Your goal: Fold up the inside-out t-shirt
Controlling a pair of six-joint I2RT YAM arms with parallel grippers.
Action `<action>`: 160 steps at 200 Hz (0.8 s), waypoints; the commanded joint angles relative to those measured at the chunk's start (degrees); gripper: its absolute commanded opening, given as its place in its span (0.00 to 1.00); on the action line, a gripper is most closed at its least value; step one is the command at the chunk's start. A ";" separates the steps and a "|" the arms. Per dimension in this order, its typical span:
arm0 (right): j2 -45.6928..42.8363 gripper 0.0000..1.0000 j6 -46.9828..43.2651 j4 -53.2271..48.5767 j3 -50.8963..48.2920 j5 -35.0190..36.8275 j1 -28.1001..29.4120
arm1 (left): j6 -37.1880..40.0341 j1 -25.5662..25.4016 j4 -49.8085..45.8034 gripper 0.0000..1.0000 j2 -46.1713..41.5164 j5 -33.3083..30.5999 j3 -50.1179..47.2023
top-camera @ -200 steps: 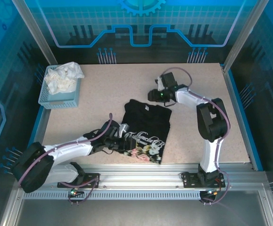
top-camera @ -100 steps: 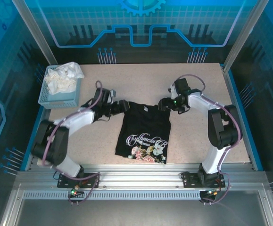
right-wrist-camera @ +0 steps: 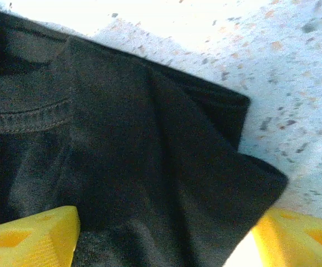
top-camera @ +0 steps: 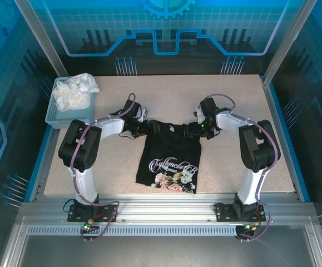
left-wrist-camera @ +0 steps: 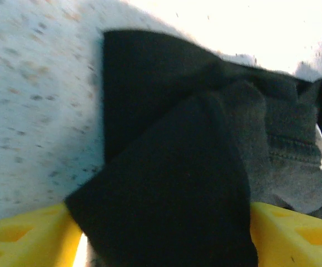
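At mid-table, your black t-shirt (top-camera: 171, 153) lies flat as a narrow panel, with the pink-white print up at the near end. You have the left gripper (top-camera: 148, 127) at its far-left corner and the right gripper (top-camera: 193, 130) at its far-right. Left wrist: yellow fingers (left-wrist-camera: 21, 239) well apart, black cloth bunched between. Right wrist: right fingers (right-wrist-camera: 30, 233) likewise apart, cloth between. A blue basket (top-camera: 66, 114) holding white cloth (top-camera: 74, 92) sits at the far left.

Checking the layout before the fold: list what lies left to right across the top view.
Basket → left gripper → t-shirt → right gripper, going by the middle of each; the grippers sit at the t-shirt's two far corners.
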 commanded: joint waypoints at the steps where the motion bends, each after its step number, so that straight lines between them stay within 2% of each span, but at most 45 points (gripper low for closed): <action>1: 1.00 0.78 0.51 0.31 -1.08 -2.11 1.50 | 1.97 -1.49 -1.09 0.72 1.33 4.74 1.81; 44: 1.90 0.66 1.92 3.11 -2.13 -3.44 1.75 | 2.26 -1.49 -1.01 0.61 3.77 4.93 2.24; 75: 2.23 0.63 1.87 3.43 -1.98 -2.07 1.47 | 2.37 -1.06 -1.57 0.55 5.23 4.10 2.69; 108: 2.87 0.55 2.60 5.41 -2.35 -4.37 1.39 | 2.25 -0.40 -0.90 0.45 6.04 4.49 2.59; 135: 3.52 0.43 4.56 9.55 -3.64 -7.48 1.72 | 2.25 -0.44 -0.58 0.32 6.65 5.10 2.82; 160: 3.06 0.28 4.88 11.14 -4.16 -6.03 1.38 | 1.98 0.07 0.14 0.20 6.18 5.13 2.57</action>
